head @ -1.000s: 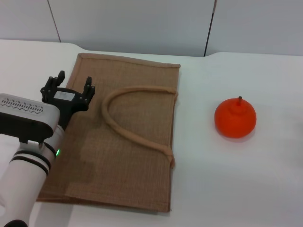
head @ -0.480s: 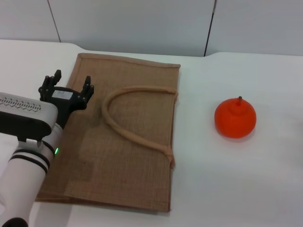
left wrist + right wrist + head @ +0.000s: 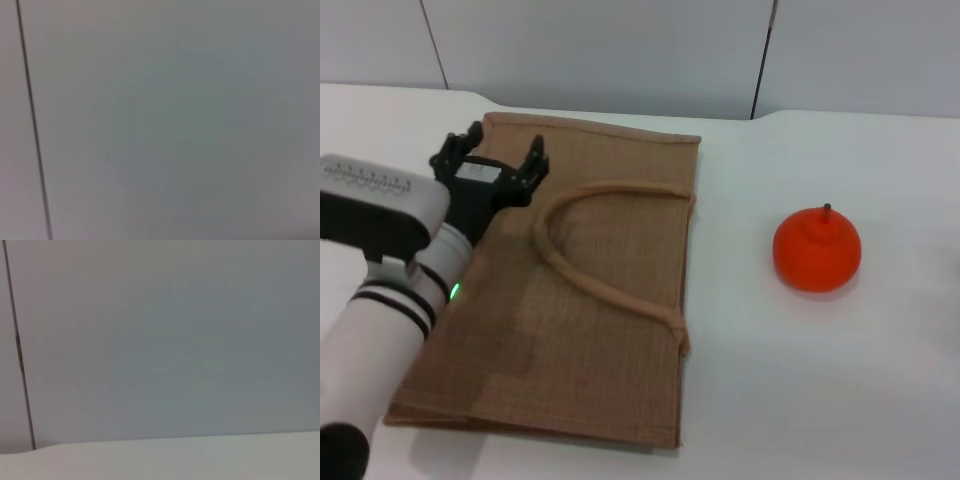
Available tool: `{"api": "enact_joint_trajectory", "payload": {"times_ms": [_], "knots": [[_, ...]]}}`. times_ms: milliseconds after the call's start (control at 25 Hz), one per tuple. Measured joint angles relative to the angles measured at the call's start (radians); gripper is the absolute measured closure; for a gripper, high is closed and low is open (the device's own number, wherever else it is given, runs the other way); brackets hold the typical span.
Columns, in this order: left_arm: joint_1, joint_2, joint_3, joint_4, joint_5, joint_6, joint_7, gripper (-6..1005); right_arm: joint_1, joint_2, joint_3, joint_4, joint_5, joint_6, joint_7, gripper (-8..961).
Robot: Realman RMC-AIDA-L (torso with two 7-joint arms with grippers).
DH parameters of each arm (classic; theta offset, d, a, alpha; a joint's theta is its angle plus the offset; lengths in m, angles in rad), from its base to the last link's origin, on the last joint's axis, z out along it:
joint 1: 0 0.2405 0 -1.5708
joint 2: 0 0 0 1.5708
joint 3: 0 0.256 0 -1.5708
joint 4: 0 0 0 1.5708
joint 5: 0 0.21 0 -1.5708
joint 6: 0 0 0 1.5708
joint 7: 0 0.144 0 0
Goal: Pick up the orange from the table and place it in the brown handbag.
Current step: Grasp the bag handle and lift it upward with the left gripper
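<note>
The orange, red-orange with a short dark stem, sits on the white table at the right. The brown handbag lies flat at the left of centre, its rope handle looping over the top face. My left gripper is open, its black fingers spread above the bag's far left corner. It holds nothing. The right gripper is out of view. The left wrist view shows only the grey wall; the right one also shows the white table's edge.
A grey panelled wall stands behind the table's far edge. The table's rounded back edge shows in the right wrist view. White tabletop lies between the bag and the orange.
My left gripper has moved up and to the right, farther over the bag's far left corner. The bag's near left corner has shifted slightly. The orange has not moved.
</note>
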Motion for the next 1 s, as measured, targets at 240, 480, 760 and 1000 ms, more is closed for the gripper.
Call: {"api": "enact_joint_trajectory", "payload": {"times_ms": [240, 480, 760, 1000], "knots": [[0.005, 0.077, -0.077, 0.171, -0.001, -0.260, 0.046, 229, 0.005, -0.001, 0.000, 0.001, 0.000, -0.024, 0.001, 148], [0.075, 0.074, -0.312, 0.327, 0.000, -0.630, 0.205, 231, 0.008, -0.001, 0.000, 0.001, 0.000, -0.026, 0.001, 148], [0.161, -0.040, -0.634, 0.405, 0.055, -1.001, 0.400, 232, 0.010, -0.001, 0.000, 0.001, 0.000, -0.026, 0.015, 148], [0.134, -0.080, -0.827, 0.421, 0.261, -1.255, 0.322, 234, 0.020, -0.001, -0.001, 0.001, 0.000, -0.029, 0.021, 148]]}}
